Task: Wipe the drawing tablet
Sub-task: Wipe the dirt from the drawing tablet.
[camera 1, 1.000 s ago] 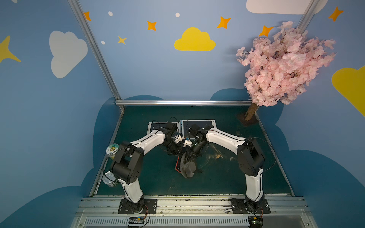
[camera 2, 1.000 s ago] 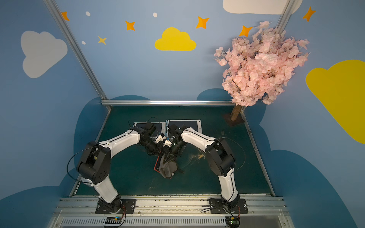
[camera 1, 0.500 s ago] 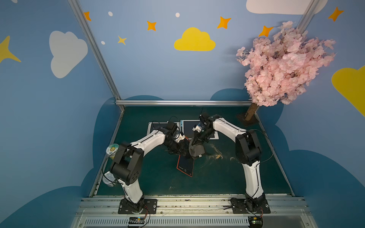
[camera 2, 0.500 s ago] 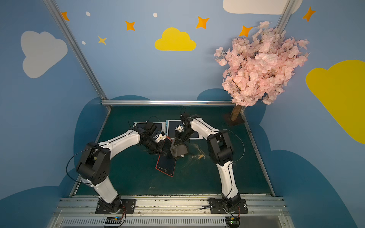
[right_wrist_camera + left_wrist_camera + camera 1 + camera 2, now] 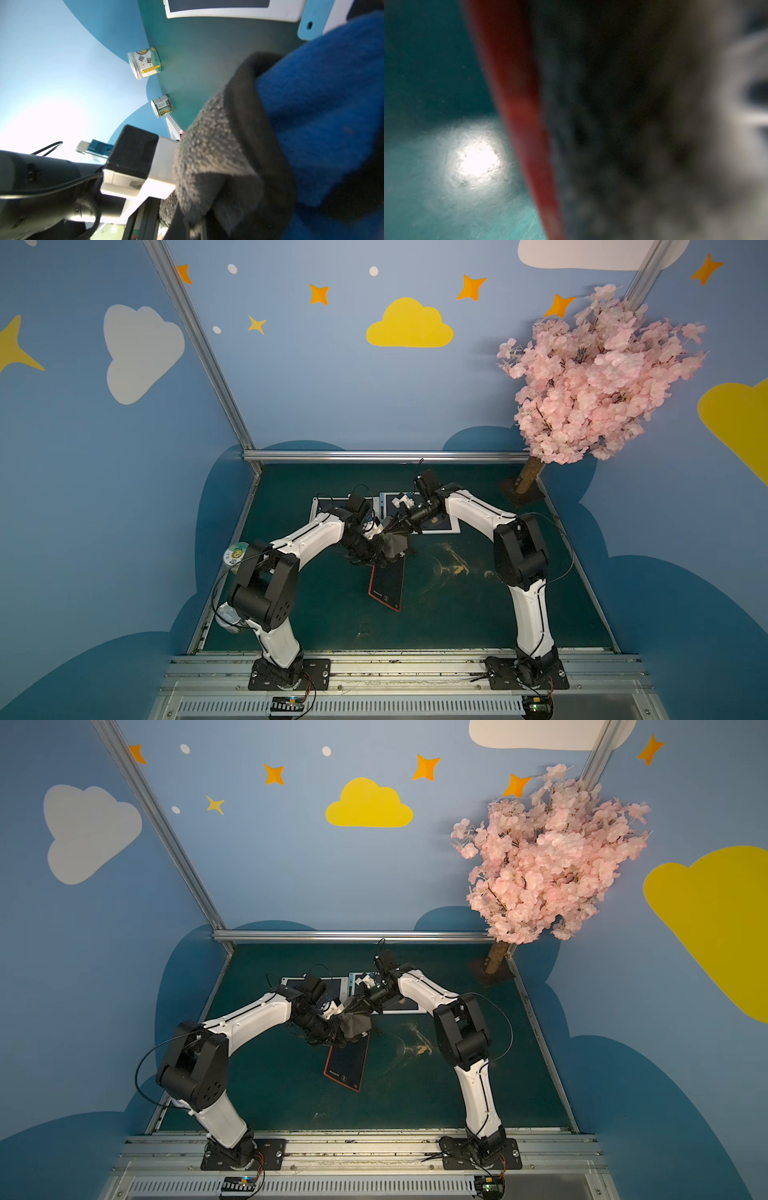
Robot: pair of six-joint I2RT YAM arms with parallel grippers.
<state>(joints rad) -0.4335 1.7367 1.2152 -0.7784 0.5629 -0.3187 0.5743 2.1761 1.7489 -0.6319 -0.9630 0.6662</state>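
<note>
your right tool [image 5: 400,526] is clamped on the grey cloth [image 5: 395,545], left tool [image 5: 372,553] closed on the drawing tablet. the tablet [image 5: 386,585] is held up, tilted. the bunched cloth may snag and drag it askew.

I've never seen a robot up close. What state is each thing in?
Red tablet: held up tilted by left jaws, far end under cloth.
Grey cloth: bunched, held by right jaws.
Left jaws: shut on tablet.
Right jaws: shut on cloth.
White tablets: flat, screens dark.
Two jars: upright.
</note>
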